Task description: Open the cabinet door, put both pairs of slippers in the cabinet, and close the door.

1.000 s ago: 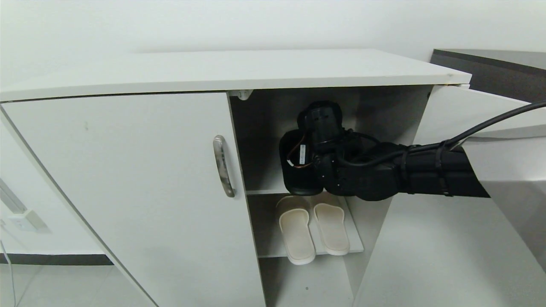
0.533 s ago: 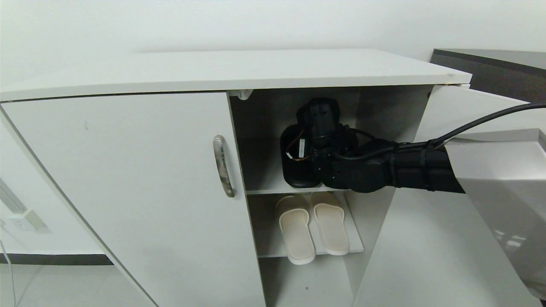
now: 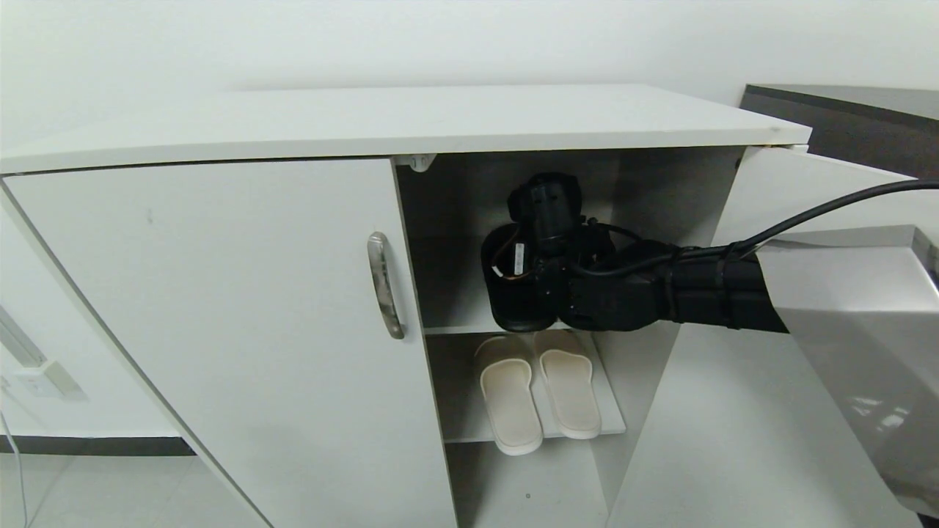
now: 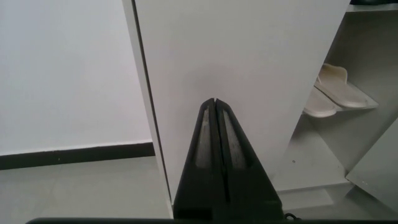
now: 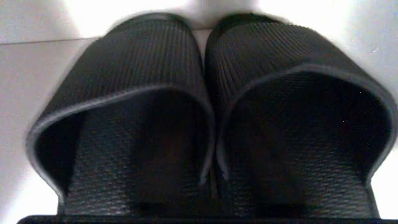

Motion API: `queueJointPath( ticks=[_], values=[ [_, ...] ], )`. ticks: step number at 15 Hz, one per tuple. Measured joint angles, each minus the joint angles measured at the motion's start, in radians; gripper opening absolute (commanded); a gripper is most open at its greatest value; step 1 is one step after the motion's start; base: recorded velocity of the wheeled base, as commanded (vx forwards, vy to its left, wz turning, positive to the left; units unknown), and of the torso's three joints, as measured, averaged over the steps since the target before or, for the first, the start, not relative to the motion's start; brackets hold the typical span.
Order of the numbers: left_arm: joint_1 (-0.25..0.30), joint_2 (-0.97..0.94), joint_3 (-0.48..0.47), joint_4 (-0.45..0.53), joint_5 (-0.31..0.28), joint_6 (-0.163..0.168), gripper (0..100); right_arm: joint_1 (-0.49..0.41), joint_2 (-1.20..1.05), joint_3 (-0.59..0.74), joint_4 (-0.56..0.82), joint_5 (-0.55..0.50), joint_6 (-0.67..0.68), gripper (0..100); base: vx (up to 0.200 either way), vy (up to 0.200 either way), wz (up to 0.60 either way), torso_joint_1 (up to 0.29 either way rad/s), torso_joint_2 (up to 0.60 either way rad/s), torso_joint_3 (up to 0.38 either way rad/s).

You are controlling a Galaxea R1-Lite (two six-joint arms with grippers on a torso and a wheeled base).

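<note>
My right arm [image 3: 660,297] pushed deeper into the cabinet [image 3: 403,117]; two black slippers [image 3: 510,312] hid the right jaws, so I couldn't tell their grip. Left jaws clenched empty. Two cream slippers [image 3: 506,396] sat below.

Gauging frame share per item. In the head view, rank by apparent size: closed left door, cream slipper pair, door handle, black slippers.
1. closed left door
2. cream slipper pair
3. door handle
Unranked: black slippers, mostly hidden behind the right arm.
</note>
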Motion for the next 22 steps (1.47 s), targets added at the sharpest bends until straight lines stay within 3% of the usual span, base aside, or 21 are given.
queueJointPath(
  ticks=[4,8,12,18,21,22],
  values=[
    [0.0,0.0,0.0,0.0,0.0,0.0,0,0.015,-0.026,0.042,0.014,-0.003,0.003,100,0.0,0.0,0.0,0.0,0.0,0.0],
    [0.0,0.0,0.0,0.0,0.0,0.0,0,0.049,-0.118,0.18,-0.001,-0.034,0.013,100,0.0,0.0,0.0,0.0,0.0,0.0],
    [0.0,0.0,0.0,0.0,0.0,0.0,0,0.104,-0.256,0.393,-0.074,-0.041,0.016,100,0.0,0.0,0.0,0.0,0.0,0.0],
    [0.0,0.0,0.0,0.0,0.0,0.0,0,0.206,-0.451,0.783,-0.335,-0.034,0.013,100,0.0,0.0,0.0,0.0,0.0,0.0],
    [0.0,0.0,0.0,0.0,-0.001,0.0,0,0.254,-0.526,0.911,-0.412,0.004,0.008,100,0.0,0.0,0.0,0.0,0.0,0.0],
    [0.0,0.0,0.0,0.0,-0.001,0.0,0,0.259,-0.538,0.926,-0.419,0.007,0.006,0,0.0,0.0,0.0,0.0,0.0,0.0]
  ],
)
